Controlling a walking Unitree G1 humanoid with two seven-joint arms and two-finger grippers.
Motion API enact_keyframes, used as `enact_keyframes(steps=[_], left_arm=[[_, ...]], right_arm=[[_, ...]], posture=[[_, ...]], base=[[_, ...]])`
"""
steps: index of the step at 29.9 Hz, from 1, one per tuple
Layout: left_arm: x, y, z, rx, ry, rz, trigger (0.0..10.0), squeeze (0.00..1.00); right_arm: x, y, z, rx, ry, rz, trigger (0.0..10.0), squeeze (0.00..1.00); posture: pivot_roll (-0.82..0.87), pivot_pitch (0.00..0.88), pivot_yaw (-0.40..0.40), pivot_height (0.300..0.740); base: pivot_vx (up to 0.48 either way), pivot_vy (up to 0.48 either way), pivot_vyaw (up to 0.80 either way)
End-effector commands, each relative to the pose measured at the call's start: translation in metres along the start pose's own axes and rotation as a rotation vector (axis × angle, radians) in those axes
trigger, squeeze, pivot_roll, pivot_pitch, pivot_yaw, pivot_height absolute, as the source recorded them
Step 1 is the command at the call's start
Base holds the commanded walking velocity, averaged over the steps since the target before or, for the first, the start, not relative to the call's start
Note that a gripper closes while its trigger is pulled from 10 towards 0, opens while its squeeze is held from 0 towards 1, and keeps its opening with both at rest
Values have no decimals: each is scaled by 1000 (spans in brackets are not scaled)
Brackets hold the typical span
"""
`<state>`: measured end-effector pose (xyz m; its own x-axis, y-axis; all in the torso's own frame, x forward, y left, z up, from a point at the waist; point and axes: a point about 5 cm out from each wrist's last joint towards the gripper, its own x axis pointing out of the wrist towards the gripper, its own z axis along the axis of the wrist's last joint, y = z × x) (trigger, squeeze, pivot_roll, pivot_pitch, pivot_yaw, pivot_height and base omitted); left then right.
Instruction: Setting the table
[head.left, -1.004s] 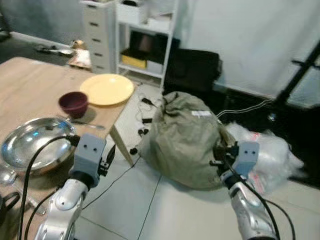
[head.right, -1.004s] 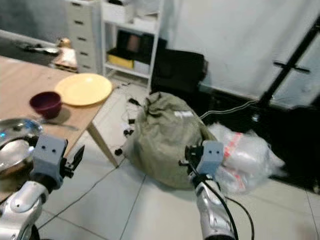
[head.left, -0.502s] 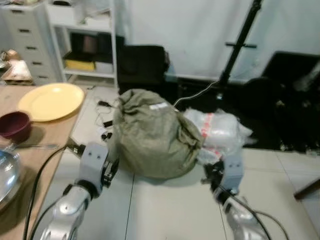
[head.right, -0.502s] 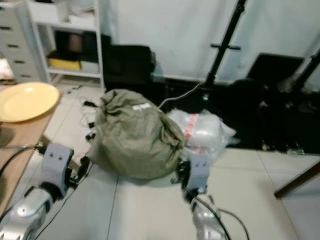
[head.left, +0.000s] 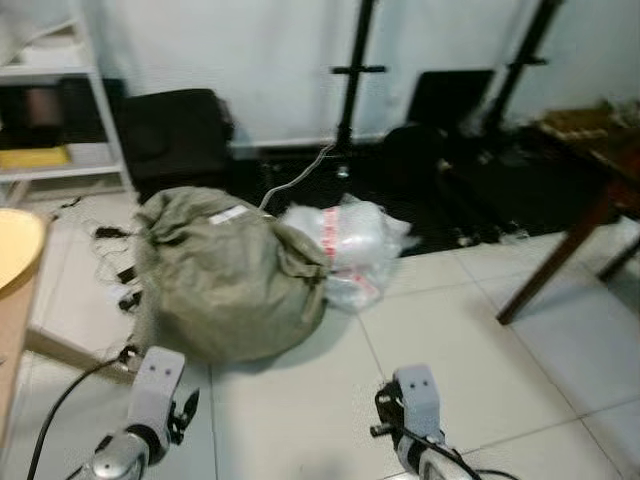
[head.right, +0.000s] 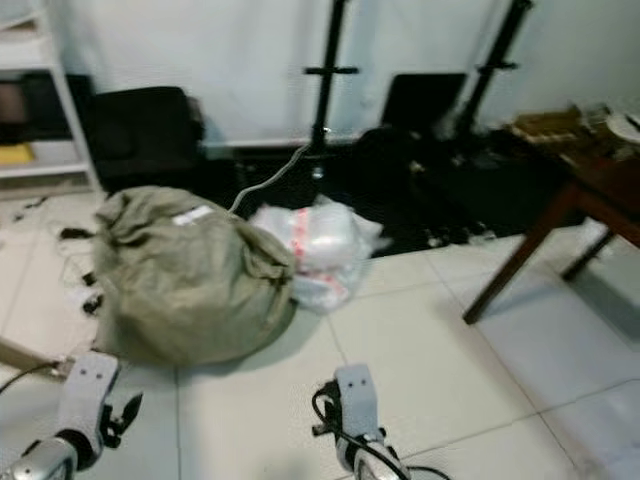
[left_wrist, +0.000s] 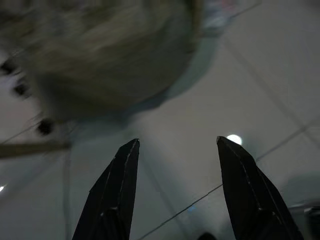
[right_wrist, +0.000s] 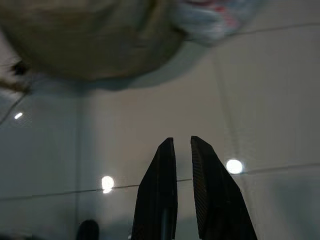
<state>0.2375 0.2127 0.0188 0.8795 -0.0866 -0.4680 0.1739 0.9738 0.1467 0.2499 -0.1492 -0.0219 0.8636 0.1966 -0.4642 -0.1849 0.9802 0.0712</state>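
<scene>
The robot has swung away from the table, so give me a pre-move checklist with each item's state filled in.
1. Left gripper empty and open: ok, its fingers stand apart over bare floor.
2. Right gripper empty: ok, fingers almost together with nothing between them.
3. Tableware in reach: not ok; just the yellow plate's edge shows at far left.
4. Floor ahead free: not ok; a green sack and plastic bag lie close in front.
5. Cables underfoot: not ok, cords trail beside the sack.
6. Dark table at right holding tableware: cannot tell, too blurred.
</scene>
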Motion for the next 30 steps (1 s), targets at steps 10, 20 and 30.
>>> enact_keyframes(steps=[10, 20, 30], left_arm=[[7, -1, -9, -22, 0, 0, 10000, 0], [10, -2, -11, -17, -14, 7, 10000, 0], [12, -2, -11, -7, -23, 4, 10000, 0]], right_arm=[[-2, -8, -8, 27, 9, -59, 10000, 0], [0, -10, -5, 23, -4, -69, 10000, 0], [1, -12, -3, 20, -15, -85, 10000, 0]], posture=[[44, 43, 33, 740], [43, 42, 31, 740], [40, 34, 34, 740]], base=[[0, 0, -784], [0, 0, -782], [0, 0, -784]])
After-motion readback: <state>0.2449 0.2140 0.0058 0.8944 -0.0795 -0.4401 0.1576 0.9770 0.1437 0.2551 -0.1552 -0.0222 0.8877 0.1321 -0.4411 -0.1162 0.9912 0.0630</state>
